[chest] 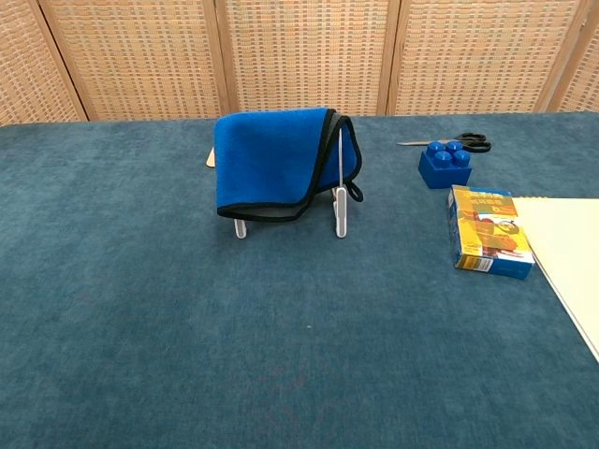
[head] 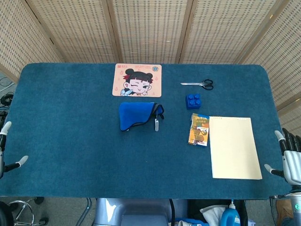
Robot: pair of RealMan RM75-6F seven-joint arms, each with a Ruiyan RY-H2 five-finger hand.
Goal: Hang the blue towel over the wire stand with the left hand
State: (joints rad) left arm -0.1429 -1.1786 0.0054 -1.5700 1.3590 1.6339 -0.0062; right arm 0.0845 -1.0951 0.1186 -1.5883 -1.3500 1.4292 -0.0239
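Note:
The blue towel (head: 135,116) (chest: 274,166) with black trim is draped over the wire stand (chest: 341,211) near the middle of the table; two white stand legs show past the cloth. My left hand (head: 3,151) is at the far left edge of the head view, well off from the towel, mostly cut off. Its fingertip and thumb are spread and it holds nothing. My right hand (head: 291,158) hangs past the table's right front corner, fingers extended and empty. Neither hand shows in the chest view.
A cartoon-face mat (head: 137,80) lies behind the stand. To the right are scissors (head: 198,84), a blue toy block (head: 193,100) (chest: 445,164), a small yellow box (head: 199,129) (chest: 489,244) and a pale paper pad (head: 234,147).

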